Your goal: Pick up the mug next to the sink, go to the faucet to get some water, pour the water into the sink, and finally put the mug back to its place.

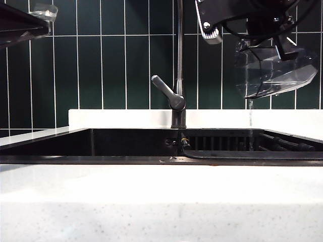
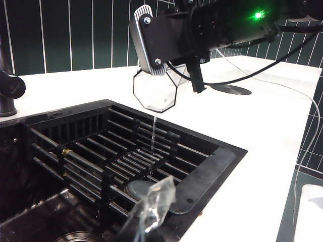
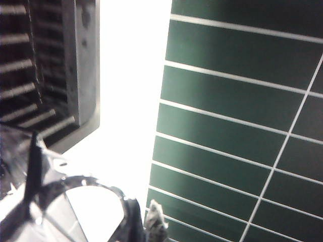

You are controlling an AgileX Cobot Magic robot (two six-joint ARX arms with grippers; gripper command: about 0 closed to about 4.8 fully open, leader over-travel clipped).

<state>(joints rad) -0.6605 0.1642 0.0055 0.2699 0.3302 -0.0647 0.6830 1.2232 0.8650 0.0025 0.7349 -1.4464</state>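
Exterior view shows a white speckled desk [image 1: 151, 201] across the lower part of the frame, with a black sink [image 1: 126, 143] sunk into it. Behind it a low white ledge runs along a wall of dark green tiles [image 1: 116, 55] with thin white lines between them. The faucet [image 1: 177, 96] stands in the middle, a shiny thin pipe rising from a dark base with a grey lever slanting to the upper left.

At the upper right the right gripper [image 1: 262, 38] holds the clear mug [image 1: 275, 70] tipped on its side, its fingers closed on the mug. A thin stream of water [image 1: 250, 121] falls from the mug down to the black slatted rack [image 1: 222, 142] in the right part of the sink.

In the left wrist view the mug [image 2: 155, 92] hangs high in the middle of the frame over the rack [image 2: 111, 156], and the water [image 2: 153, 132] drops onto the slats. The white desk [image 2: 252, 131] spreads to the right, with a thin cable lying on it. The left gripper [image 2: 151, 212] shows at the bottom of that frame over the sink, its fingers shut and holding nothing. In the exterior view it sits in the upper left corner [image 1: 43, 12].

The right wrist view shows the mug's rim [image 3: 75, 201] at the lower left and green tiles on the right.
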